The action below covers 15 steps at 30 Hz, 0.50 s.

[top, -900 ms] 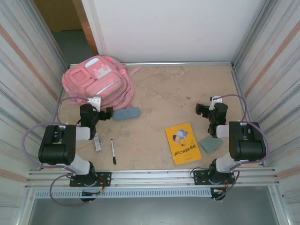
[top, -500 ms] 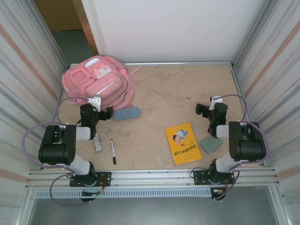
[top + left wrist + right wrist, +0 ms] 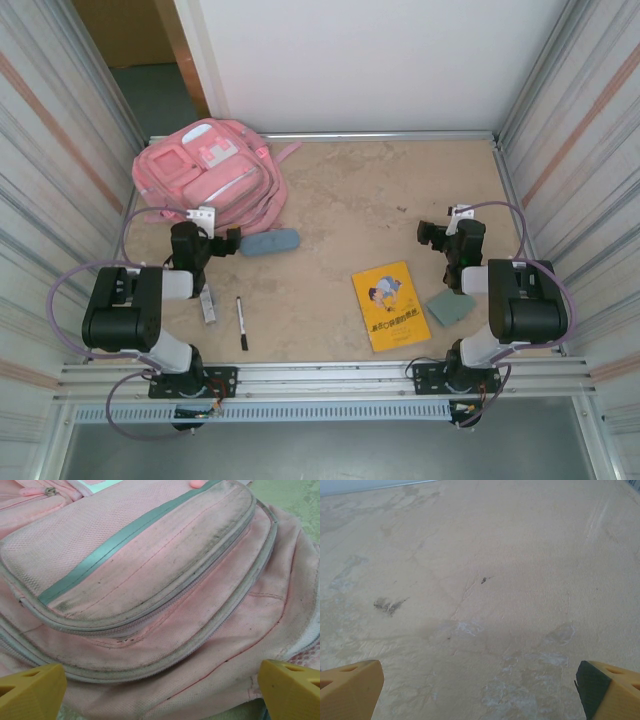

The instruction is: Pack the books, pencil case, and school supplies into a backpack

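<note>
The pink backpack (image 3: 205, 178) lies at the back left with its zipped front pockets up, and it shows close up as the backpack (image 3: 150, 580) in the left wrist view. My left gripper (image 3: 205, 238) (image 3: 160, 692) stands open just short of its near edge, holding nothing. The blue-grey pencil case (image 3: 270, 242) lies right of that gripper. A black pen (image 3: 241, 322) and a whitish-grey bar (image 3: 208, 305) lie near the left arm. The yellow book (image 3: 390, 305) lies front right, with a grey-green flat piece (image 3: 451, 307) beside it. My right gripper (image 3: 450, 232) (image 3: 480, 692) hangs open over bare table.
Corrugated metal walls (image 3: 60, 150) close in both sides, and a white panel (image 3: 360, 60) stands at the back. A metal rail (image 3: 320, 380) runs along the near edge. The beige tabletop (image 3: 370, 200) between backpack and right arm is bare, as is the tabletop (image 3: 480, 580) under the right gripper.
</note>
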{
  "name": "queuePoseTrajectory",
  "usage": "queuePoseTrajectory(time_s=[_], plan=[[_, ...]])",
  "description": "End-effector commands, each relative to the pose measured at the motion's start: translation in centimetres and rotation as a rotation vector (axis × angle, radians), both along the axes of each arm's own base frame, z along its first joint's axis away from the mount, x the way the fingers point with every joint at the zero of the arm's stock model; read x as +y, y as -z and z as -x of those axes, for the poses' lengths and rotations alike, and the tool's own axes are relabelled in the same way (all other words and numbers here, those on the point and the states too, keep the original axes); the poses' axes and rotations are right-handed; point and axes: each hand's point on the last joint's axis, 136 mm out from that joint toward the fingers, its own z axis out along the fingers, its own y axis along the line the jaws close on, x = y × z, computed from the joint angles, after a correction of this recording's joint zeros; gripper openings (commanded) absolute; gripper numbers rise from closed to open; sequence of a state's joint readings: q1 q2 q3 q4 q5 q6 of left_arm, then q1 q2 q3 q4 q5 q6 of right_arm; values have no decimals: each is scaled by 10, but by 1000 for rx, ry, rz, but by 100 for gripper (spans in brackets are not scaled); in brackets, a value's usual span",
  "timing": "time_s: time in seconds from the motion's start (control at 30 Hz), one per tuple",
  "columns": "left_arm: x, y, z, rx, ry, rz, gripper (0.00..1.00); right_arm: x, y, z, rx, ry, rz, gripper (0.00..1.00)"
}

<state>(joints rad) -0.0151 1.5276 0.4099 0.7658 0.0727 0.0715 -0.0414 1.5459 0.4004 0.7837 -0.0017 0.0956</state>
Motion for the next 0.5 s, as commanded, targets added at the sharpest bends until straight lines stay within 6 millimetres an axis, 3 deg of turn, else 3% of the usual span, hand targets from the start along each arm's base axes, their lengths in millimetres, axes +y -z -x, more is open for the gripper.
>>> queuePoseTrajectory(time_s=[0.0, 0.1, 0.17, 0.23, 0.3, 0.4, 0.47], plan=[[13, -13, -4, -44, -61, -1, 99, -4, -12, -6, -17, 7, -2, 99], [12, -34, 4, -115, -56, -7, 99, -12, -27, -3, 18, 47, -20, 99], [24, -55, 12, -60, -174, -3, 99, -12, -47, 0, 16, 69, -22, 99], [27, -79, 21, -9, -236, 75, 99, 0, -70, 7, -7, 44, -89, 99], [26, -96, 28, 39, -282, 179, 99, 23, -87, 14, 3, -11, -145, 99], [40, -82, 57, 249, -553, 438, 99, 75, -98, 30, 65, -151, -155, 99], [14, -88, 50, 321, -345, 568, 99, 113, -96, 44, 120, -253, -172, 99]])
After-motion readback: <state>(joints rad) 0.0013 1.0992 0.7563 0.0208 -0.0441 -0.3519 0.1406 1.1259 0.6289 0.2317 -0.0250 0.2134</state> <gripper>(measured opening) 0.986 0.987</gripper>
